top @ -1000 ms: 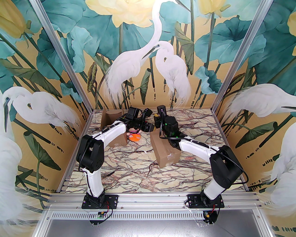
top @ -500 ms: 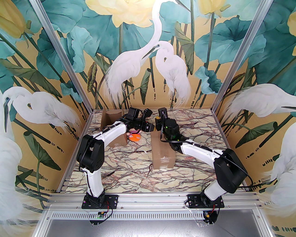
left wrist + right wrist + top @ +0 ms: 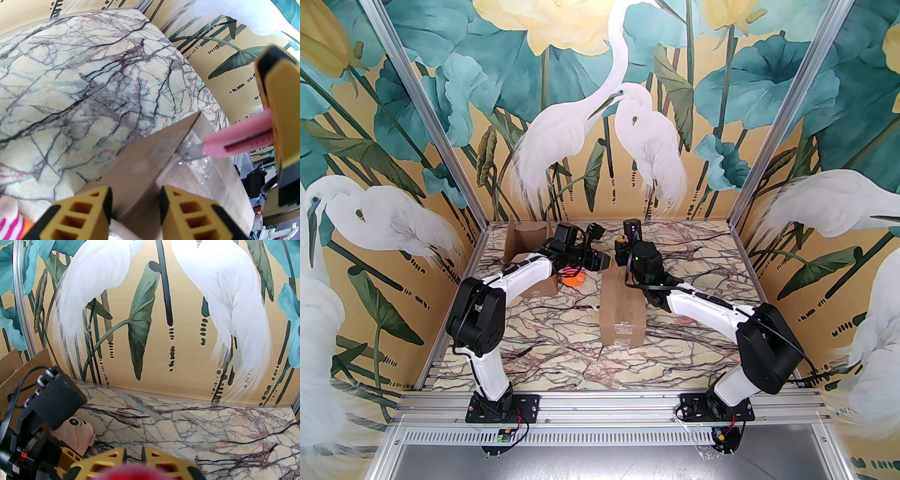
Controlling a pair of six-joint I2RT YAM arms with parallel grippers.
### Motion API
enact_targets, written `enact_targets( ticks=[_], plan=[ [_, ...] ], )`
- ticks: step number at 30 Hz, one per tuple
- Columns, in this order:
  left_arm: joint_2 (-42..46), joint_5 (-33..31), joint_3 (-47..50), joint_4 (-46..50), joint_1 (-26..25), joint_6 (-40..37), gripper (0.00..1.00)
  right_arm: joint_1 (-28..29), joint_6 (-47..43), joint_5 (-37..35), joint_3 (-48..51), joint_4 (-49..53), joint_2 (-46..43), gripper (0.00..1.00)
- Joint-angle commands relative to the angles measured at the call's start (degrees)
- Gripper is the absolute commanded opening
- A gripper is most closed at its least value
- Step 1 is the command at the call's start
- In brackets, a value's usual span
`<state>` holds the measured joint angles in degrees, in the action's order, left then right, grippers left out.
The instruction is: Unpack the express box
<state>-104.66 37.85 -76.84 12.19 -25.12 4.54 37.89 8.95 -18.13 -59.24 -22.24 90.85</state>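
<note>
Left wrist view: right fingers pinch pink cutter; left fingers part-open, holding the box's edge.

Top camera sits high behind both bases, facing the far wall. Left wrist looks close at the sealed box, facing right; right wrist faces far. All share the marble table.

box: brown cardboard, taped shut, lies flat at centre of my top view, long axis toward me | knife: pink, blade tip on the box's taped corner, right of my left wrist view | my right gripper clamps it
</note>
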Motion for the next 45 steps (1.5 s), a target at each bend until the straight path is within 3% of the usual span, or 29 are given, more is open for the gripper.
enact_targets(
  ticks=[1,11,14,20,28,38,45],
  plan=[
    [1.2,-0.7,4.5,6.2,-1.5,0.1,0.42,-0.1,3.0,0.2,-2.4,2.4,1.8,0.00],
    [6.0,-0.9,9.8,3.1,-3.5,2.6,0.44,-0.4,4.1,4.7,-6.0,5.2,4.0,0.00],
    [7.9,0.2,10.7,2.4,-3.5,2.2,0.49,-0.4,3.4,5.3,-5.2,5.7,2.9,0.00],
    [9.5,0.6,8.4,3.7,-3.0,-5.8,0.59,-0.5,1.0,10.8,-4.5,5.4,2.3,0.00],
    [5.1,6.9,3.0,5.4,0.0,-12.1,0.61,-0.4,1.6,12.6,-4.4,5.6,1.9,0.00],
    [0.1,8.7,5.4,-3.2,0.1,-7.7,0.59,1.0,0.7,9.0,-3.7,6.3,0.6,0.00],
    [-2.0,8.3,6.8,-5.9,0.4,-4.6,0.52,3.3,-1.4,4.4,-1.1,2.2,-0.4,0.00]
  ],
)
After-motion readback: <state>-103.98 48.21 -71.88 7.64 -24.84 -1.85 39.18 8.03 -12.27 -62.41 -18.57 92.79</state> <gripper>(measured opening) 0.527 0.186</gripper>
